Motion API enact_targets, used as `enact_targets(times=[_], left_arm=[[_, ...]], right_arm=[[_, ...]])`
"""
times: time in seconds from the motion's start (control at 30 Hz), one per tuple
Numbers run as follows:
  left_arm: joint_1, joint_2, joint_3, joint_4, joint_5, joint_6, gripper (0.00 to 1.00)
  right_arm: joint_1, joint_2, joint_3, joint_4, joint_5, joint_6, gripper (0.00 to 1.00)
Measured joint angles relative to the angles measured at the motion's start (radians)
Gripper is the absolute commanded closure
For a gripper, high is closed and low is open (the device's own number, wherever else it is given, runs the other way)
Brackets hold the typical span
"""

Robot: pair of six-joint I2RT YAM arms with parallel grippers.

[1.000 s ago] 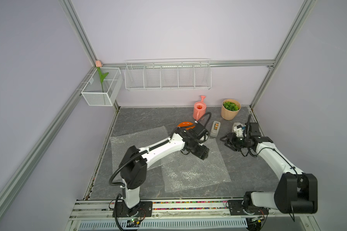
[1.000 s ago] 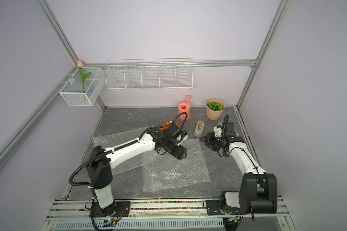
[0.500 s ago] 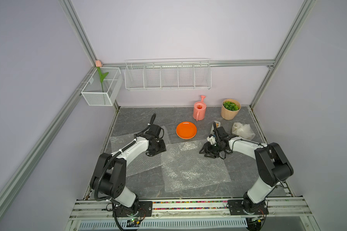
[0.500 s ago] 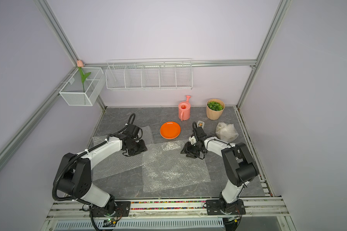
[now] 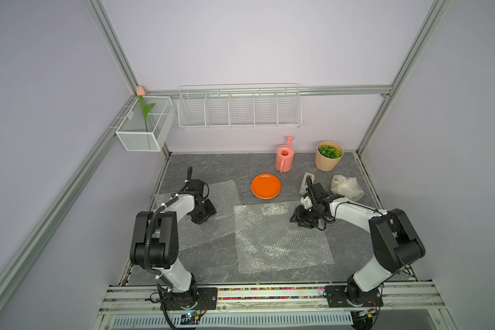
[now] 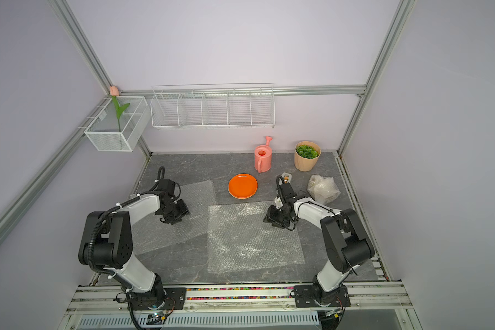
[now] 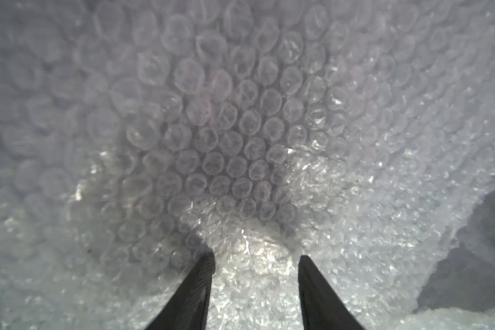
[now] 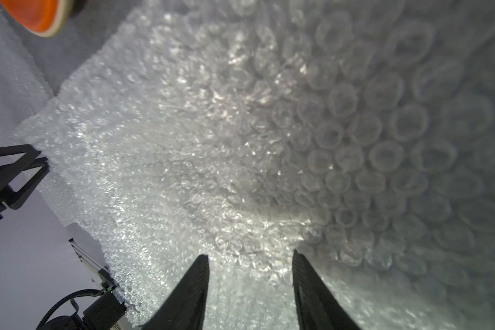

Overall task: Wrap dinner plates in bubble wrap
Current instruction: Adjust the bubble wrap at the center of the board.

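Note:
Both top views show the plain orange dinner plate (image 5: pixel 265 186) (image 6: pixel 242 186) bare on the grey mat at the back. One bubble wrap sheet (image 5: pixel 280 237) (image 6: pixel 255 237) lies flat in the middle, and a second sheet (image 5: pixel 226 194) (image 6: pixel 200 190) lies to the left. My left gripper (image 5: pixel 203 213) (image 7: pixel 256 257) is open, its tips down on the left sheet. My right gripper (image 5: pixel 299 218) (image 8: pixel 250 255) is open too, at the middle sheet's far right corner. Wrap shows in the gap between each pair of jaws. The plate's edge (image 8: pixel 37 14) shows in the right wrist view.
A crumpled bubble wrap bundle (image 5: pixel 346 187) with something yellowish inside lies at the back right. Near it are a small tape dispenser (image 5: pixel 305 181), a pink watering can (image 5: pixel 284 155) and a potted plant (image 5: pixel 328 155). Wire baskets (image 5: pixel 239 107) hang on the back wall.
The left arm has drawn back from the orange plate to the left sheet. The right arm has left the bundle for the middle sheet's corner. Both have kept moving in the last half second.

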Motion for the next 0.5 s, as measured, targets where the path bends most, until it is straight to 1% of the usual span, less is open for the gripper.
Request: enact_targets(times=[0.1,0.27,0.37,0.5], left_arm=[[0.066,0.015,0.019,-0.005,-0.018,0.017,0.48],[0.144,0.062,0.088,-0.056,-0.107,0.058,0.47],[0.164,0.098,0.159,-0.102,-0.178,0.087,0.47],[0.157,0.101,0.246,-0.158,-0.263,0.114,0.46]], right_arm=[[-0.002,-0.039,0.023,-0.008,-0.003,0.011,0.49],[-0.014,-0.051,0.106,-0.008,-0.014,0.024,0.49],[-0.021,-0.051,0.14,-0.008,-0.026,0.028,0.49],[-0.023,-0.043,0.163,-0.008,-0.031,0.034,0.49]])
